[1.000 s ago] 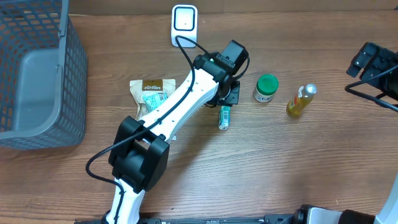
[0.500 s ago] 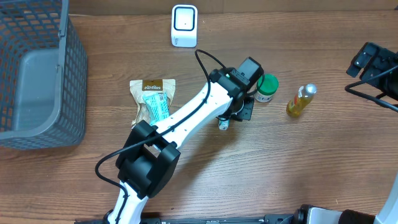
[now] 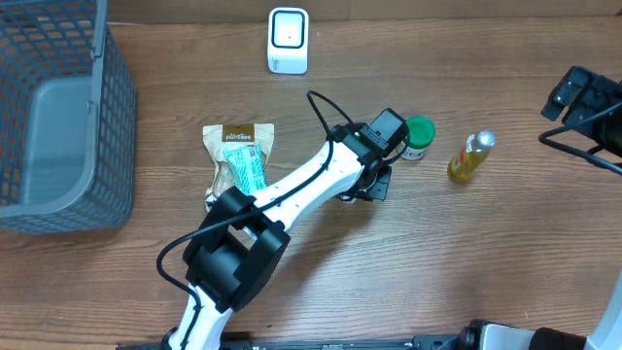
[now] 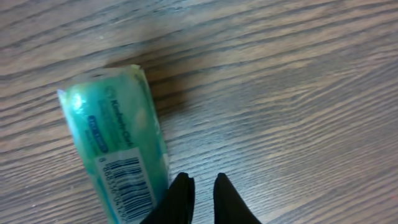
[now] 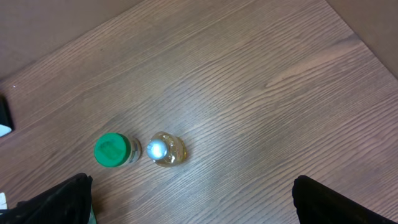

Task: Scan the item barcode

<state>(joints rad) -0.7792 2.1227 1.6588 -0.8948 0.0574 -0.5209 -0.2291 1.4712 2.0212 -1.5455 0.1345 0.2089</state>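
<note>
A teal packet (image 4: 115, 149) lies flat on the wooden table in the left wrist view, its printed barcode (image 4: 127, 180) facing up. My left gripper (image 4: 204, 180) hovers just right of the packet's near end. Its black fingers (image 4: 181, 196) are almost together with nothing between them. In the overhead view the left gripper (image 3: 375, 181) sits over the table's middle and covers the packet. The white scanner (image 3: 289, 40) stands at the back. My right gripper (image 5: 199, 205) is wide open and empty, parked at the far right (image 3: 583, 97).
A snack bag (image 3: 239, 156) lies left of the left arm. A green-lidded jar (image 3: 418, 136) and a yellow bottle (image 3: 470, 157) stand just right of the left gripper. A grey basket (image 3: 58, 117) fills the far left.
The left gripper swung right and toward the front, from behind the packet to right over it, so the packet no longer shows from overhead. The right arm stayed still.
</note>
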